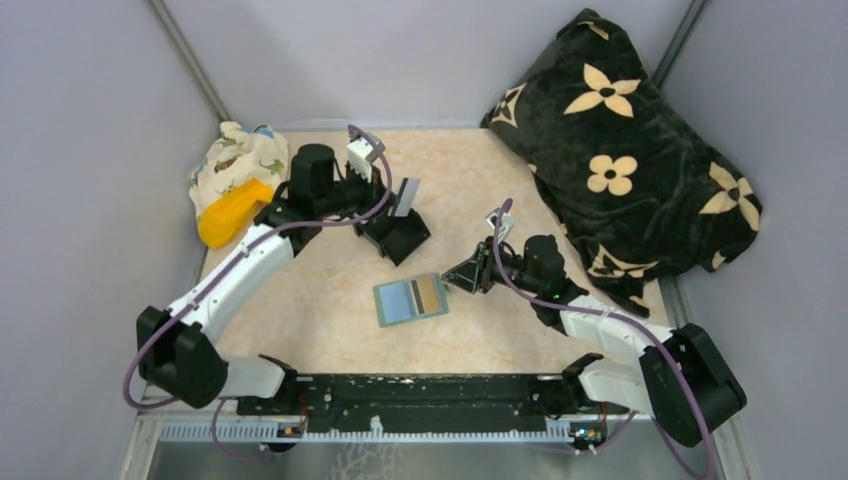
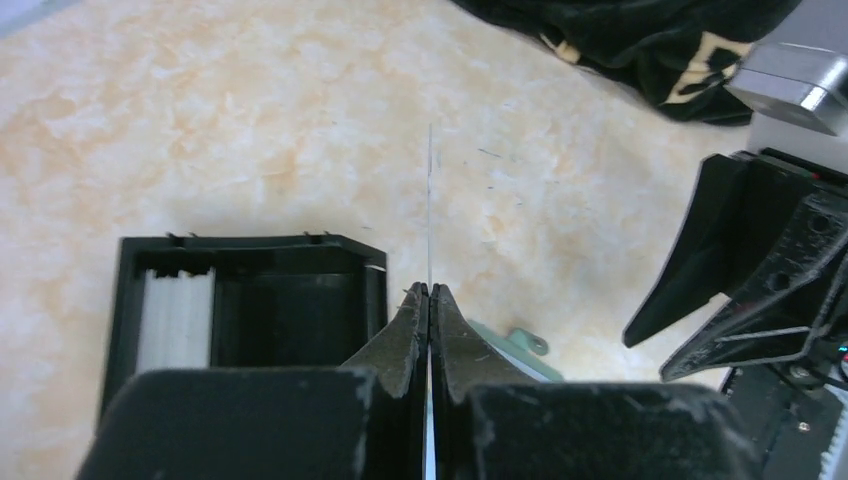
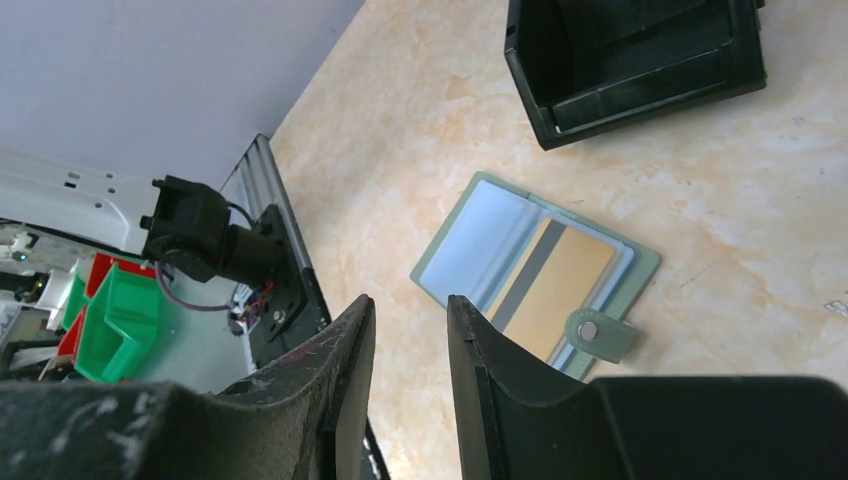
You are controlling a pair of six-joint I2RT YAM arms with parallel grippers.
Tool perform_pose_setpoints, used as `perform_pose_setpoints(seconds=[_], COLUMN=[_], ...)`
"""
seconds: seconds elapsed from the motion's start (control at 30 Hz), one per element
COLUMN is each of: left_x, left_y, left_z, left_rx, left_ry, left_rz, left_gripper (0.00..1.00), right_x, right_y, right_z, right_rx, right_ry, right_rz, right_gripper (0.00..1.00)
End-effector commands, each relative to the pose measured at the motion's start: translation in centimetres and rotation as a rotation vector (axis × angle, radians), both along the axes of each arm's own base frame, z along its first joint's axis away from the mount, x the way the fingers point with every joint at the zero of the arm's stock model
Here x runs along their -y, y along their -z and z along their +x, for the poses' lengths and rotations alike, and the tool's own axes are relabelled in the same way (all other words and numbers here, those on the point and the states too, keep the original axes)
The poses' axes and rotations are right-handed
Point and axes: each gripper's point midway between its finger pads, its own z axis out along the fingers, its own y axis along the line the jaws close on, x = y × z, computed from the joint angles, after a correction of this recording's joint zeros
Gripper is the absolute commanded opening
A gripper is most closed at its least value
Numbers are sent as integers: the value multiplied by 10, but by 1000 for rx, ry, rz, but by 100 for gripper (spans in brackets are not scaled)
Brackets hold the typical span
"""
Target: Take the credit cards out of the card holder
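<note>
Nearest you, around the middle of the worktop, the card holder (image 3: 465,240) lay open and flat, a tan-gold credit card (image 3: 555,285) with a grey stripe tucked in one of its pockets. Just beside its right edge your right end effector (image 3: 410,300) hung released, fingers apart and gripping nothing. Farther in, your left end effector (image 2: 430,292) was clenched on a pale credit card (image 1: 407,195), held on edge close by the black box (image 1: 395,238). A black flowered blanket (image 1: 620,150) filled the far right corner.
</note>
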Motion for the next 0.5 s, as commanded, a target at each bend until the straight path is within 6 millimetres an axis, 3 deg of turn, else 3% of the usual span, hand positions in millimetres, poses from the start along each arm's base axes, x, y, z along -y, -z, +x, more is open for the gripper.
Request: perform_pose_setpoints(seconds=[0.0,0.2,0.47], left_x=[-21,-43,-48], left_y=[26,53,88], left_z=[6,28,49], left_rx=[-42,-85,-153], left_ry=[101,136,180], left_rz=[210,284,362], left_gripper=[0,0,0], right_x=[2,5,4], right_y=[-14,-13,-12], right_z=[14,17,18], right_rx=[80,82,74], right_ry=[12,13,-3], right_rz=[10,11,21], right_gripper=[33,33,32])
